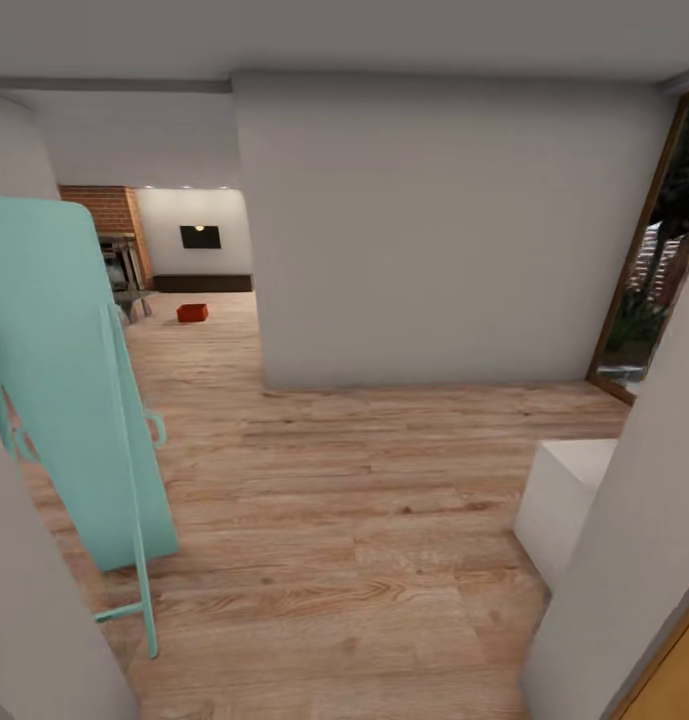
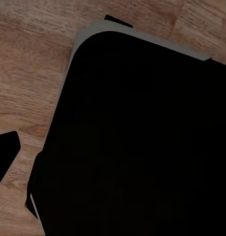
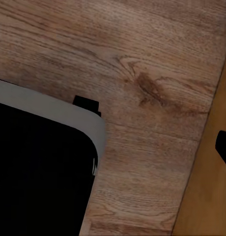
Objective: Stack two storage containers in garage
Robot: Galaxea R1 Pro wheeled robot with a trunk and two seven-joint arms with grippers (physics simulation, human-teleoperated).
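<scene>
Container (image 1: 192,313) far off on living-room planks: likely rigid, light; grip opposite rims; gripper states cannot be told.

Even, soft indoor light, slightly blurry renders; wide-angle stretch at the edges.

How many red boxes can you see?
1. One red box sits on the wood floor far off in the room beyond the hallway, below the dark wall TV. A second box may be hidden behind the white wall.
</scene>
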